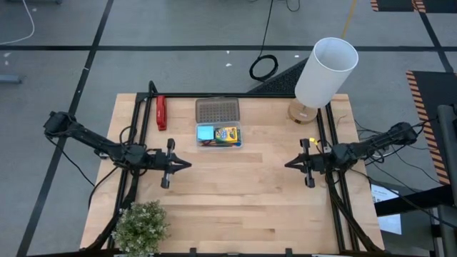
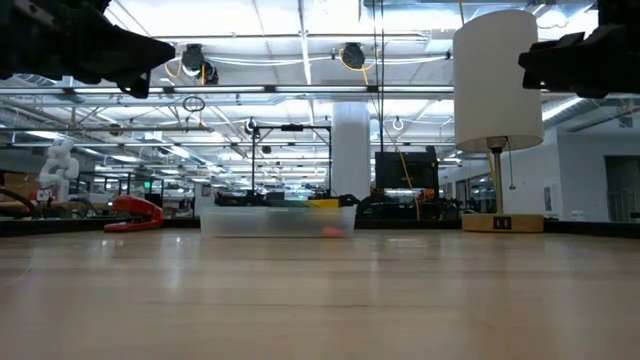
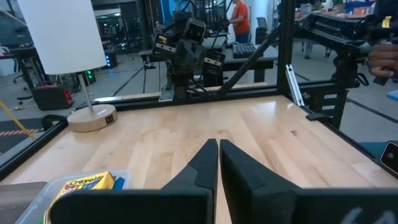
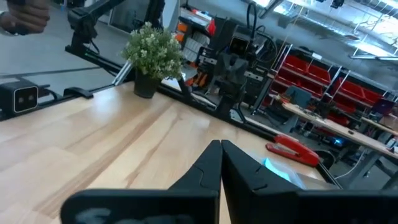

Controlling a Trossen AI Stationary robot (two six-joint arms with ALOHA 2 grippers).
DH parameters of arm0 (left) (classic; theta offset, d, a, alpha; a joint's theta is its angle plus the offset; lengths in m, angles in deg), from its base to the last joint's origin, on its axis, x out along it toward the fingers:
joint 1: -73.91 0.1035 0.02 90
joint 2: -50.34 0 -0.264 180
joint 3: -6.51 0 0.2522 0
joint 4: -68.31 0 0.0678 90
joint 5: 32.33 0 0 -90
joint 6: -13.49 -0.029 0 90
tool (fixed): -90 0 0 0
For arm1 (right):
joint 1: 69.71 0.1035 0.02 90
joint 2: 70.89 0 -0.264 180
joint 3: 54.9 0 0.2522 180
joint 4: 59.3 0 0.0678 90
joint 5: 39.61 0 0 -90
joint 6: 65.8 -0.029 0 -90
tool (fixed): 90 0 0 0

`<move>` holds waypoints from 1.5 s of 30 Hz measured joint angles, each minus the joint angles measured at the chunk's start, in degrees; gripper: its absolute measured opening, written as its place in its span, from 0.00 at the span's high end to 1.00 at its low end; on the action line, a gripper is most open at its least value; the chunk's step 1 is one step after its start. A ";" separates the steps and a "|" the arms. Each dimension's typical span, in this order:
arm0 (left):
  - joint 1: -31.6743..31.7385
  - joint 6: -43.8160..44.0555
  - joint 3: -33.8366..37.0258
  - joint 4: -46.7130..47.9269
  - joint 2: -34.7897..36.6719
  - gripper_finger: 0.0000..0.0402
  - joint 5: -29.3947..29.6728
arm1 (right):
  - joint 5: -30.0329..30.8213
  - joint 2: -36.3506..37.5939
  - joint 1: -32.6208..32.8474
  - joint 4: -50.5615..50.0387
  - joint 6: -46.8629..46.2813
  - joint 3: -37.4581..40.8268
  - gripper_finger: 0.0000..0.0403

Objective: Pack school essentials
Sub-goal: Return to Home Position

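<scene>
Wooden table (image 1: 235, 193) seen from above, two dark arms reaching in from its left and right edges, facing each other across the middle. Left gripper (image 1: 184, 165) just in from the left edge, jaws pressed together, holding nothing; same in the left wrist view, fingers (image 3: 205, 163) meeting in a thin line above bare wood. Right gripper (image 1: 289, 164) just in from the right edge, jaws likewise closed and empty, fingers (image 4: 210, 163) touching in the right wrist view. Both raised off the table, as the low view shows. Clear box (image 1: 219, 135) near the far edge, slightly left of centre, well apart from both grippers. Inside it: blue pad (image 1: 206, 133) at the left end, crayon box (image 1: 227, 133) just beside it on the right, something red and orange (image 1: 214, 143) along the near wall, too small to tell apart. Grey lid (image 1: 218, 110) lying flat just behind the clear box, touching or nearly touching it. Red stapler (image 1: 161, 112) near the far left corner, lying along the frame rail. Lamp (image 1: 325, 73) with white shade at the far right corner, on a round wooden base. Potted plant (image 1: 141, 226) at the near left corner. Beyond the table, in the left wrist view, a person in an orange shirt (image 3: 239, 17), far off.
</scene>
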 joint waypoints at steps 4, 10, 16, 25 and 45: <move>0.00 -0.44 0.00 0.17 0.00 0.95 -1.15 | -1.20 1.61 -0.01 -1.09 0.38 0.05 1.00; 0.00 -0.65 0.00 0.50 -0.02 0.95 -1.43 | -2.82 6.16 -0.02 -5.71 0.52 0.16 1.00; 0.00 -0.39 0.00 0.50 -0.02 0.95 -1.43 | -2.97 13.65 0.00 -11.27 0.28 0.21 1.00; 0.00 -0.23 0.04 0.43 -0.04 0.95 -1.44 | -7.39 16.49 -1.51 -14.87 -0.57 0.27 1.00; 0.00 -0.10 0.02 0.32 -0.04 0.95 -1.38 | -16.37 16.22 -19.62 -14.61 -3.23 1.80 1.00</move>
